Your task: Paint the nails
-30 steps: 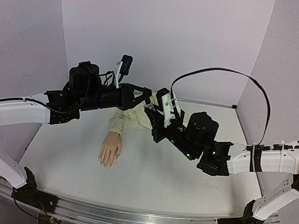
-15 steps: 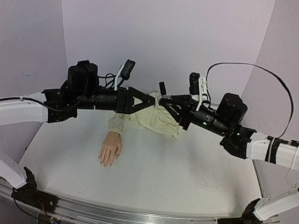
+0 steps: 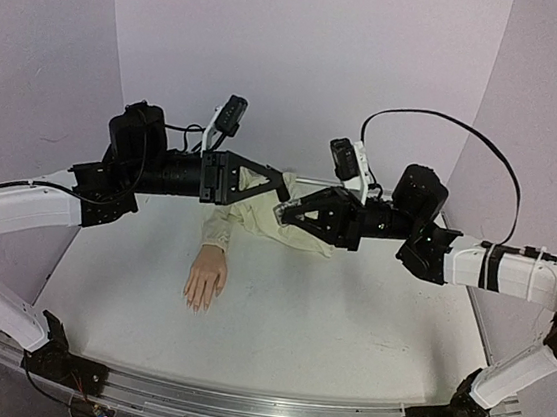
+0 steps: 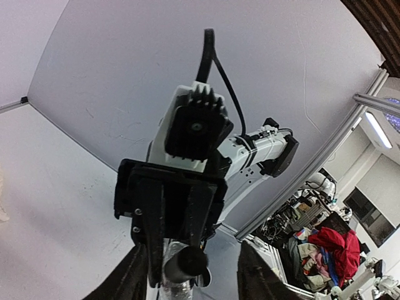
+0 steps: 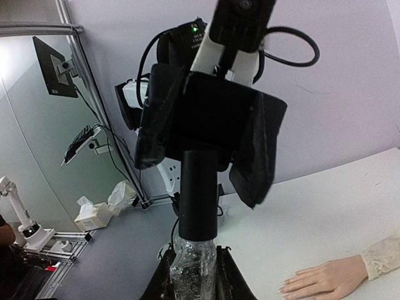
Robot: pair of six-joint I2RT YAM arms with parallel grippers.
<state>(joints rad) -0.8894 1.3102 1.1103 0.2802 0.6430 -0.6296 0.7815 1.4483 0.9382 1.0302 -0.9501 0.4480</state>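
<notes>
right gripper [image 5: 195, 285] clamped on small clear glass bottle [image 5: 196, 265], contents unclear, left gripper [image 4: 190, 278] apart around its tall black cap [image 5: 199, 194]

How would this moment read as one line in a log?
right fingers: gripping polish bottle | left fingers: open around its black cap | mannequin hand: flat on table, untouched

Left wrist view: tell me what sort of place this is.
Probably a robotics lab: a cluttered bench with red cloth beyond the pale booth wall, and a black monitor on a metal frame.
</notes>
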